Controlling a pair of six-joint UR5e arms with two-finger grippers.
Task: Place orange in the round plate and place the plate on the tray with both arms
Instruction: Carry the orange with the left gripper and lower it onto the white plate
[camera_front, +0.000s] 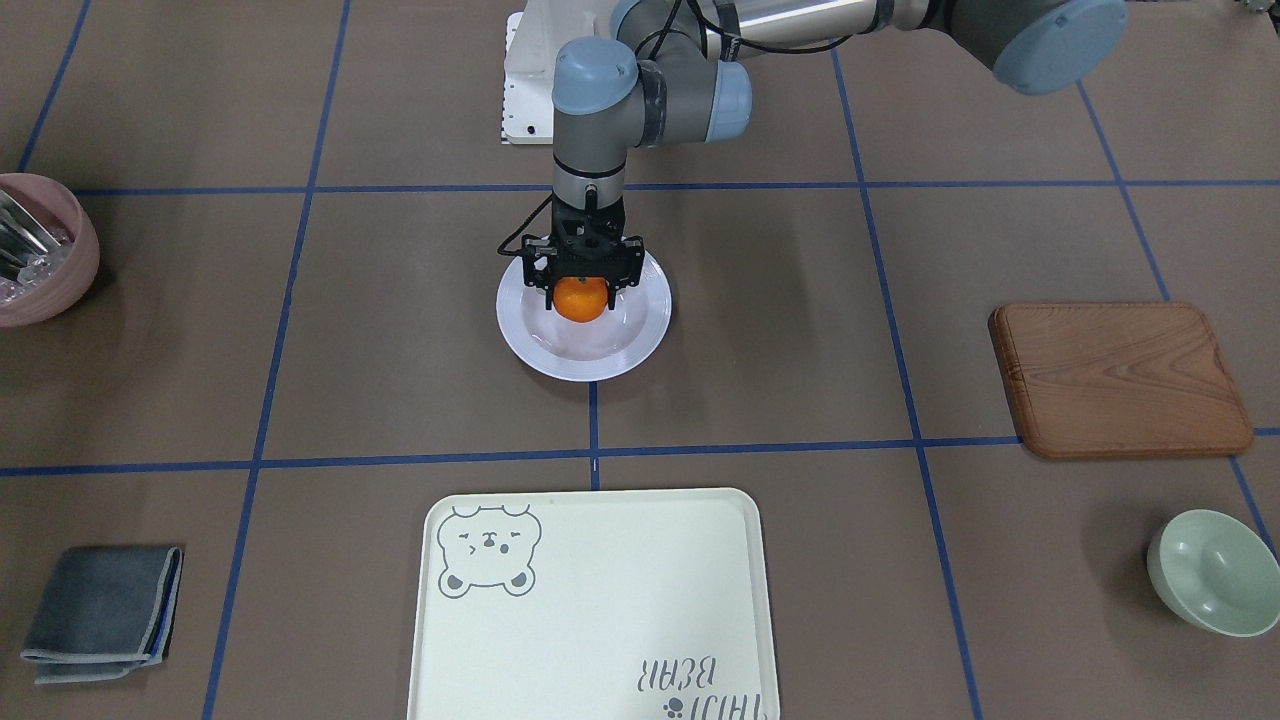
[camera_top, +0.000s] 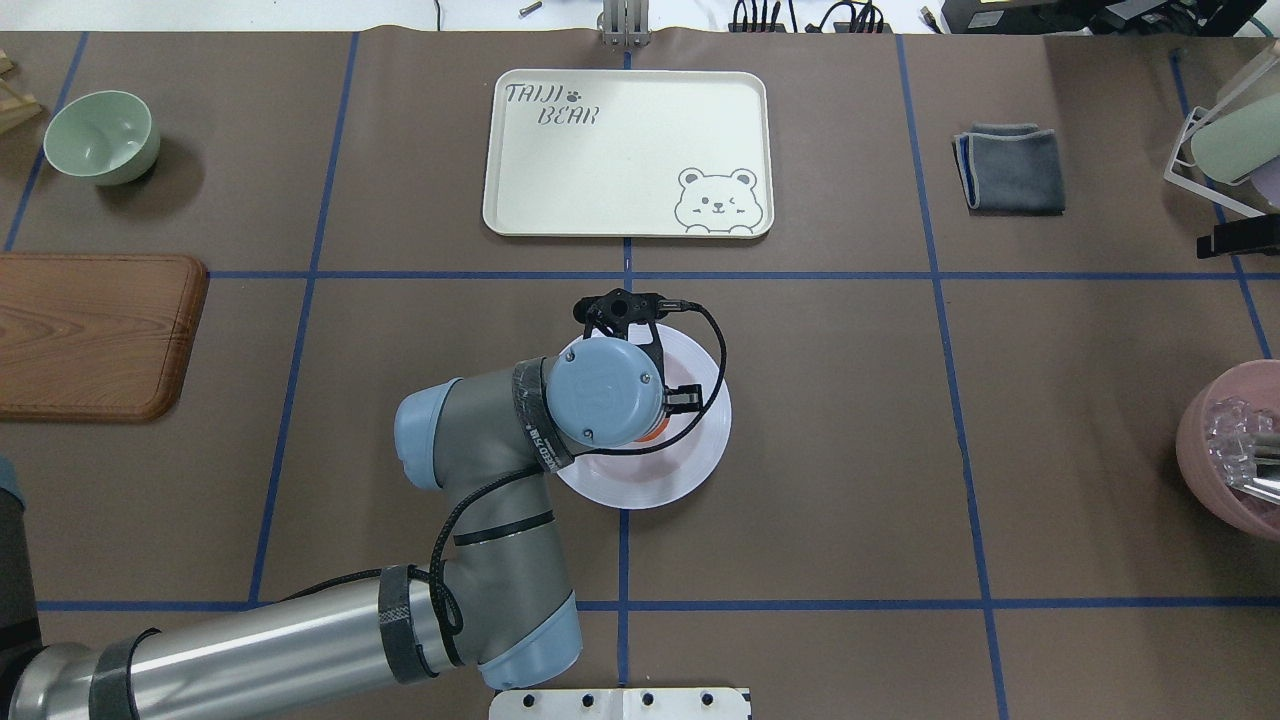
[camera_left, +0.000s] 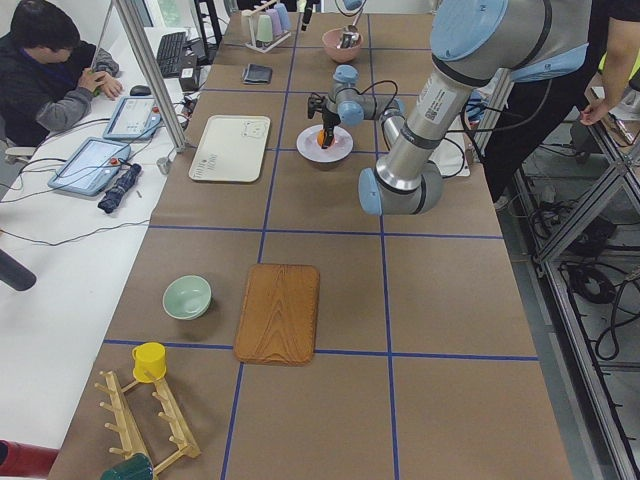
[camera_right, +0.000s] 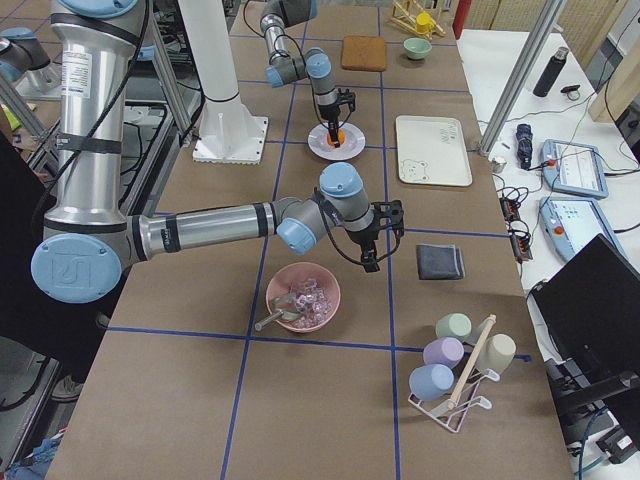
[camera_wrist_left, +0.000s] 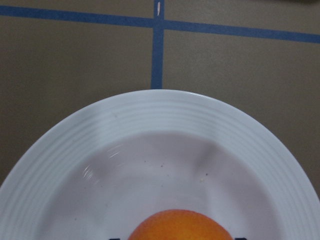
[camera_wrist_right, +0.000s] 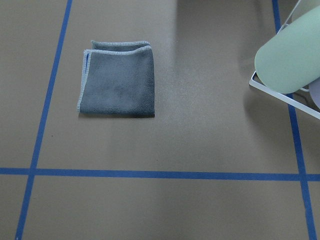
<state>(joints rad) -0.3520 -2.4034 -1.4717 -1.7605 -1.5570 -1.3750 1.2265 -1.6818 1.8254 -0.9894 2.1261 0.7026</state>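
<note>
The orange sits between the fingers of my left gripper, which is opening around it from above. It is low down at the well of the white round plate, on the table's centre line. Whether the fruit touches the plate, I cannot tell. The left wrist view shows the orange's top and the plate's ridged rim. The cream bear tray lies beyond the plate, apart from it. My right gripper hovers between the pink bowl and the grey cloth; it is open.
A wooden board and a mint-green bowl lie on my left side. On my right are a pink bowl of utensils, a folded grey cloth and a cup rack. People stand or sit beside the table.
</note>
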